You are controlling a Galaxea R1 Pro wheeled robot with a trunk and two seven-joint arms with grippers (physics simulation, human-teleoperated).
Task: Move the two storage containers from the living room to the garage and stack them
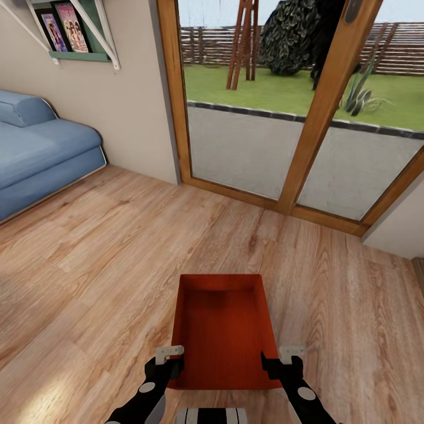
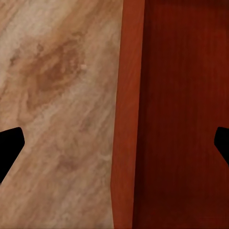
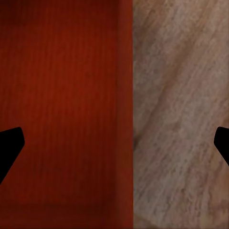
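One storage container (image 1: 224, 330), an orange-red open-topped box, sits low in front of me over the living room's light wood plank floor (image 1: 106, 253). My left gripper (image 1: 168, 360) is at its near left corner and my right gripper (image 1: 284, 360) at its near right corner. In the left wrist view the left gripper (image 2: 114, 143) is open, its dark fingertips wide apart on either side of the container's side wall (image 2: 126, 95). The right gripper (image 3: 114, 143) is open too, straddling the opposite wall (image 3: 125, 95). Neither pair of fingertips touches the wall. The box is empty.
A blue sofa (image 1: 41, 153) stands at the left against the wall, under a shelf with books (image 1: 70, 29). Wood-framed glass doors (image 1: 247, 147) close off the far side, with a patio and lawn beyond. A wall corner (image 1: 400, 224) juts in at the right.
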